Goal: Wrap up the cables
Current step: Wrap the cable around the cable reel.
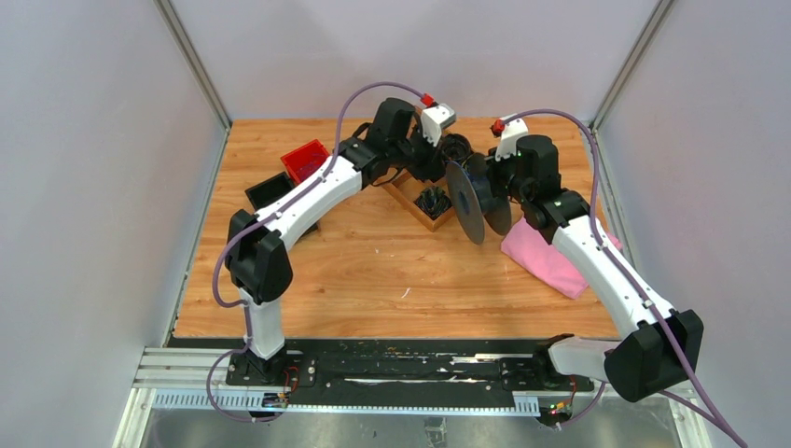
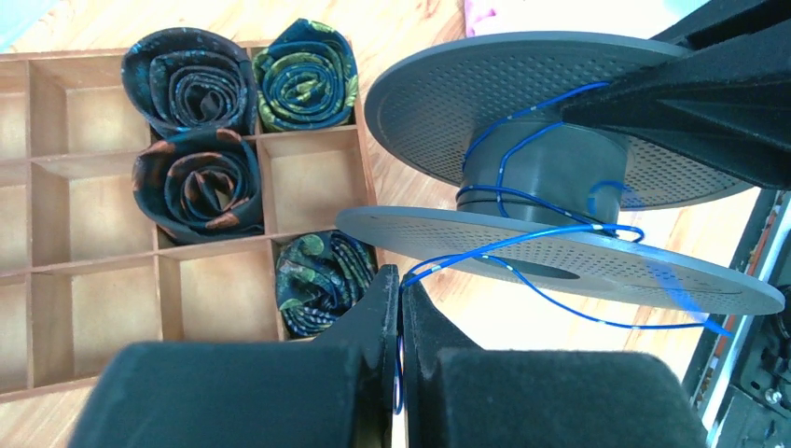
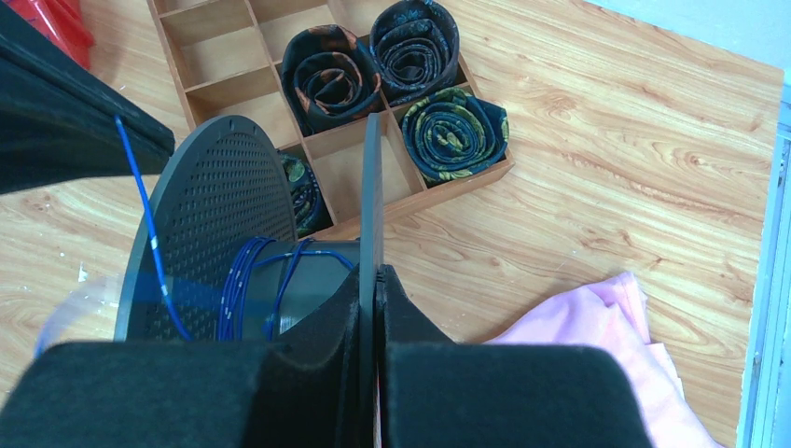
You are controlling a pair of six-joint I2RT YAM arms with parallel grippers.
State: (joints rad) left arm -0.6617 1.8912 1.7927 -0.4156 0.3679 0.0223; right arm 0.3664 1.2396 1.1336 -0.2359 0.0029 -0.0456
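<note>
Blue cable [image 3: 233, 294] pinched in closed left gripper [image 2: 401, 308], right gripper [image 3: 375, 280] clamped on grey spool [image 3: 219, 196]

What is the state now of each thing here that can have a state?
left gripper: shut on the blue cable.
right gripper: shut on one flange of the spool.
blue cable: a few turns wound, the rest slack.
spool: on edge, nearly bare.
wooden tray: four compartments hold rolled ties, the others seen are empty.
pink cloth: crumpled.
</note>
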